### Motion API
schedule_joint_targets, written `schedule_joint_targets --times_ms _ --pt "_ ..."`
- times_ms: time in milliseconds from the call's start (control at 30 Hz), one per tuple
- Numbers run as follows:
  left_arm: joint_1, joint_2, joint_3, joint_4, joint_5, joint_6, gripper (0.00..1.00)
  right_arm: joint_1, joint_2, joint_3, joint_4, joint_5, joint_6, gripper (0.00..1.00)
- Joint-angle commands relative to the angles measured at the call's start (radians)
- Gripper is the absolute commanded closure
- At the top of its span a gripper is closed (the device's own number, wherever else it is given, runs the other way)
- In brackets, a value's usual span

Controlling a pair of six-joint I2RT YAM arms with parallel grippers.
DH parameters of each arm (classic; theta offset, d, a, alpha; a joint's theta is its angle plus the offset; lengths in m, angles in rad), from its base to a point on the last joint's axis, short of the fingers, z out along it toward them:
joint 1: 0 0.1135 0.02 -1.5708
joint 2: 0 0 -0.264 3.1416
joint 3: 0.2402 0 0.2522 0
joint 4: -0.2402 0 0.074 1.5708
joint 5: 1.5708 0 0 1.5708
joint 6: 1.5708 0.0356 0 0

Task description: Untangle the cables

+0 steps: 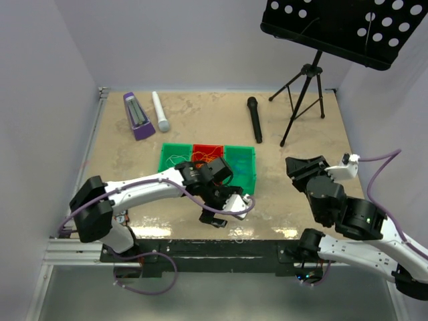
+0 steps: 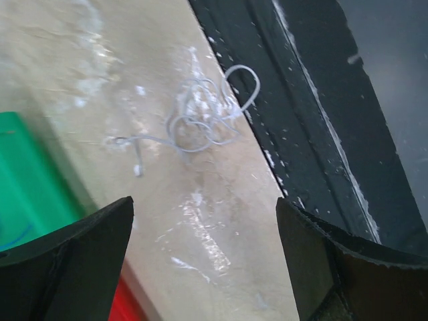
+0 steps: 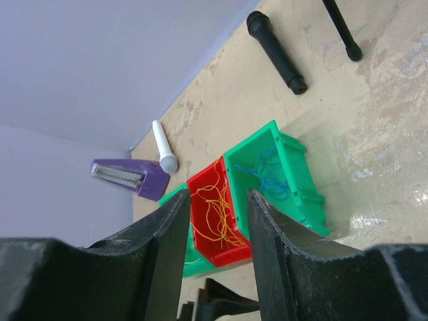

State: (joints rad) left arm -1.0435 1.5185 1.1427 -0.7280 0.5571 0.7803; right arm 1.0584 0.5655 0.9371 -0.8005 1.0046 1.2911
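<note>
left wrist: my left claw, spread and empty, with the white cables just ahead. held wide, i judge, to straddle them.

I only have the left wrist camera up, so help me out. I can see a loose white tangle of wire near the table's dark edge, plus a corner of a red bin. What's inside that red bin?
Observer: The red bin holds a heap of orange-yellow wires.
Operator: Any other wire I'm missing?
Observer: Yes, the green bin touching the red one has blue wires in it.
Operator: And where is the other arm?
Observer: The right gripper sits to the right of the bins, pointed at them. Its jaws are open and hold nothing.
</note>
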Motion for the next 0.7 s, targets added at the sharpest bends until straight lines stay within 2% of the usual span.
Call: schedule_joint_targets --times_ms 0,167,300,433,533,667 --pt "-0.006 0.104 0.052 -0.106 0.093 0.115 0.07 0.002 -0.015 0.04 -0.003 0.029 0.025 0.56" --pt "-0.021 0.236 0.124 -0.097 0.063 0.139 0.08 0.002 -0.004 0.043 -0.008 0.025 0.024 0.56" --pt "-0.046 0.272 0.124 -0.044 0.056 0.128 0.08 0.002 -0.012 0.052 -0.022 0.029 0.028 0.56" --pt "-0.078 0.267 0.098 0.064 0.044 0.048 0.12 0.002 -0.016 0.057 -0.026 0.038 0.02 0.56" --pt "-0.107 0.266 0.075 0.13 0.014 -0.012 0.2 0.002 -0.01 0.058 -0.029 0.04 0.022 0.56" --pt "-0.139 0.256 0.037 0.183 -0.048 -0.055 0.38 0.002 -0.015 0.052 -0.037 0.043 0.031 0.56"
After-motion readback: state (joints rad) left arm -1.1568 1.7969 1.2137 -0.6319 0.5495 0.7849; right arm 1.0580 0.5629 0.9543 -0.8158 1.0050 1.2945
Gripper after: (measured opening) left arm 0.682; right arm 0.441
